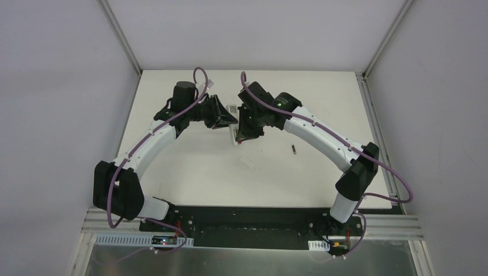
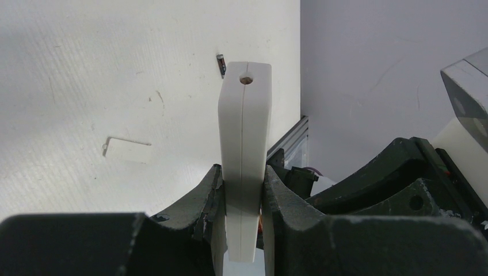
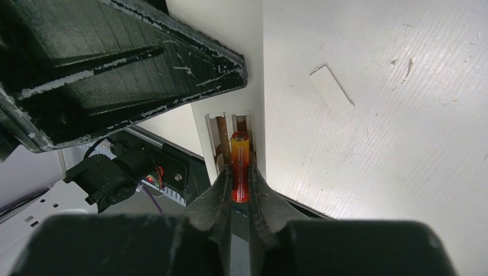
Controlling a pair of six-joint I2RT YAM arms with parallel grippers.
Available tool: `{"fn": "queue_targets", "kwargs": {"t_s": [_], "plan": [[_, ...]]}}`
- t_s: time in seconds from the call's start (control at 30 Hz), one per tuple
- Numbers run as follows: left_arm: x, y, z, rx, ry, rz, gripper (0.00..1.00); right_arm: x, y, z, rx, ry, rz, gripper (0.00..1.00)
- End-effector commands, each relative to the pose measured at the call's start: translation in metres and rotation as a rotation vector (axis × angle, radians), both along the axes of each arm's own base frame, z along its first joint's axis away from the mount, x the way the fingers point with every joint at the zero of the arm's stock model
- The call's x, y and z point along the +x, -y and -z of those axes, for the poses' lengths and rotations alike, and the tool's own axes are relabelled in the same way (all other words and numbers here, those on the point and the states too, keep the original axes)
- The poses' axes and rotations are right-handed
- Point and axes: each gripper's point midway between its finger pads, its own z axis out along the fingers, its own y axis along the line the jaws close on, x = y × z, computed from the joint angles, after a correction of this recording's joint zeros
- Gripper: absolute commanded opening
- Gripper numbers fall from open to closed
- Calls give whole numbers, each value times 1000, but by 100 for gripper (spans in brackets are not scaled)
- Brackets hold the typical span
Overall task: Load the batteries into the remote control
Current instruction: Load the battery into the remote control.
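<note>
The remote control (image 2: 244, 132) is being gripped by the closed left gripper (image 2: 243, 187), and the red-orange battery (image 3: 240, 150) is being pinched by the right gripper (image 3: 239, 175), its tip being held at the remote's open compartment (image 3: 222, 135). The dark battery (image 1: 294, 150) and the loose white cover (image 1: 248, 163) are being borne by the table (image 1: 190, 167), apart from both grippers

White remote (image 2: 244, 155) clamped edge-on, battery bay open, springs showing. Red-orange battery (image 3: 240, 167) pinched, tip at the bay. Dark battery (image 1: 294, 150) lies loose on table (image 1: 201, 167), well apart.
</note>
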Motion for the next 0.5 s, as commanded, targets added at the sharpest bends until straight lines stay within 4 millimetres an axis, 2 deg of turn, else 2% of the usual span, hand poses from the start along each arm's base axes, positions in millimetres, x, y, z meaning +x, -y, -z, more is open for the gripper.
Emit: {"fn": "queue_targets", "kwargs": {"t_s": [0.0,0.23,0.47], "plan": [[0,9,-29,-57,56,32,0,12,7,1,-31,12,61,12],[1,9,-30,-60,53,30,0,14,6,-1,-12,13,59,20],[4,9,-26,-52,48,24,0,12,7,-14,22,17,57,30]]}}
